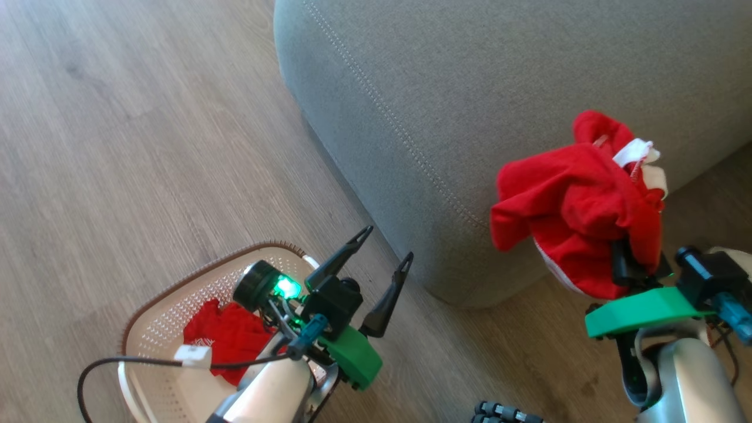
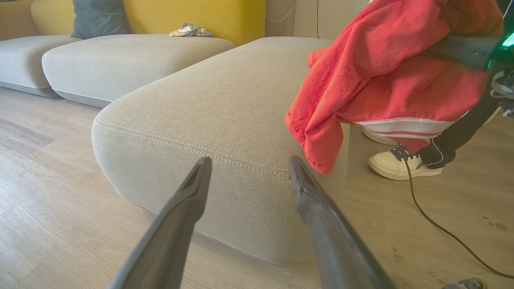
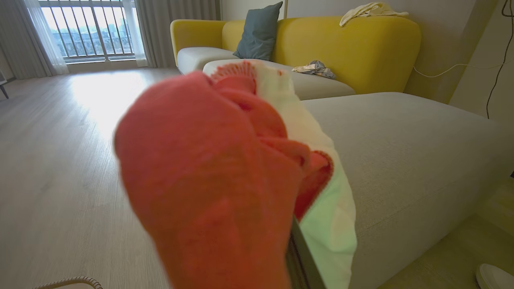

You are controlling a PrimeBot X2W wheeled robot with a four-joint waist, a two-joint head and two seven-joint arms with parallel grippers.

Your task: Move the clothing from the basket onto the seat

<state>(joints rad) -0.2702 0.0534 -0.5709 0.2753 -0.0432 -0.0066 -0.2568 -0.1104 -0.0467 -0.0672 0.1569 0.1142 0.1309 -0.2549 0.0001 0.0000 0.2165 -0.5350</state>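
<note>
Head view: the cream perforated plastic basket (image 1: 170,317) holds one red printed garment (image 1: 228,333); left gripper (image 1: 388,242) spread empty, right gripper (image 1: 630,265) clamping a red-and-white garment (image 1: 576,200).

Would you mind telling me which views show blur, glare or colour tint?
Right wrist view: the red garment sits close to the lens and blurred, its white part tinted green; window light washes out the floor. Left wrist view: the left claw looks soft near the bottom edge. Head view: evenly lit, with a green lamp flaring.
</note>
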